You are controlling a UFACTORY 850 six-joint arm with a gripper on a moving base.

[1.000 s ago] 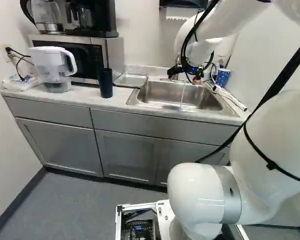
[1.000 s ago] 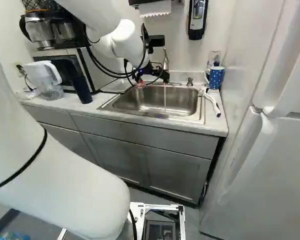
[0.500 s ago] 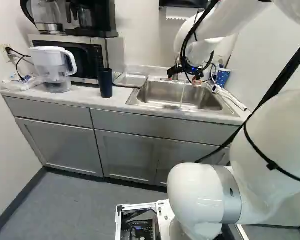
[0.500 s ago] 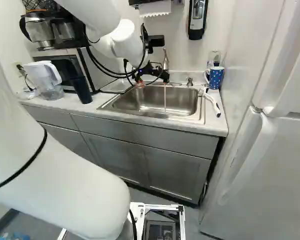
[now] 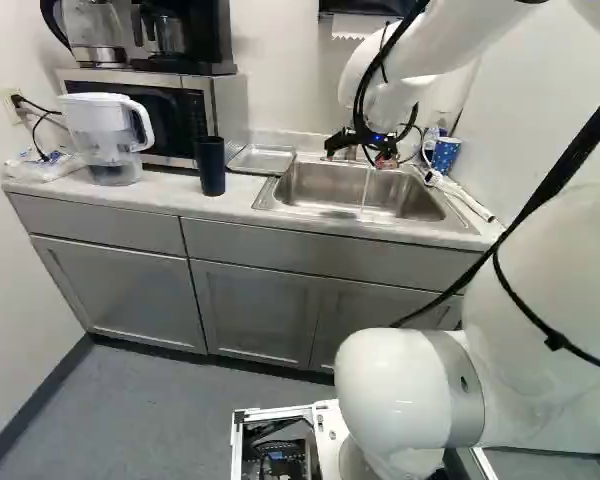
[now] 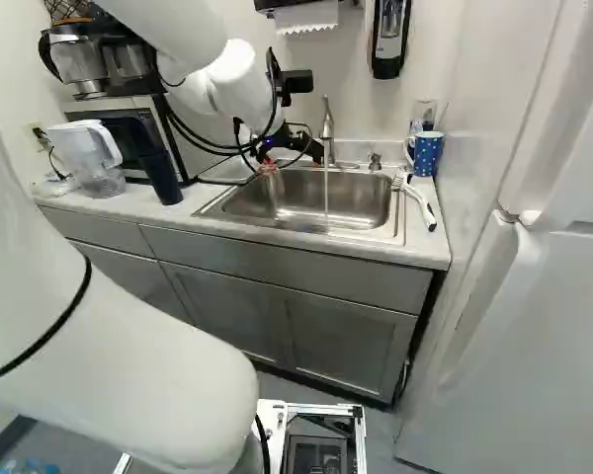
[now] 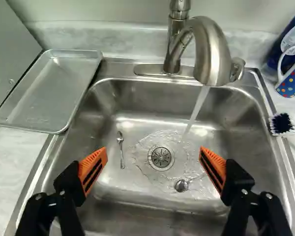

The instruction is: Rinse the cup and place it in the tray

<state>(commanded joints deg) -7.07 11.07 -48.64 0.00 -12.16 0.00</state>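
Over the sink [image 7: 137, 191], the tool [image 6: 268, 167] hangs with fingers [image 7: 92, 169] spread while water runs from the faucet [image 7: 214, 54].

Pitcher [image 5: 102, 135], microwave [image 5: 170, 110] and fridge [image 6: 534, 336] around the surface [image 5: 175, 190].
The pitcher stands in front of the microwave, a plastic bag [image 5: 42, 167] beside it; a coffee maker [image 5: 185, 35] sits on the microwave. Two spoons [image 7: 120, 139] lie apart; a brush [image 6: 421, 204] lies on the surface. Paper towels [image 6: 306, 17] hang beside a wall dispenser [image 6: 388, 38].
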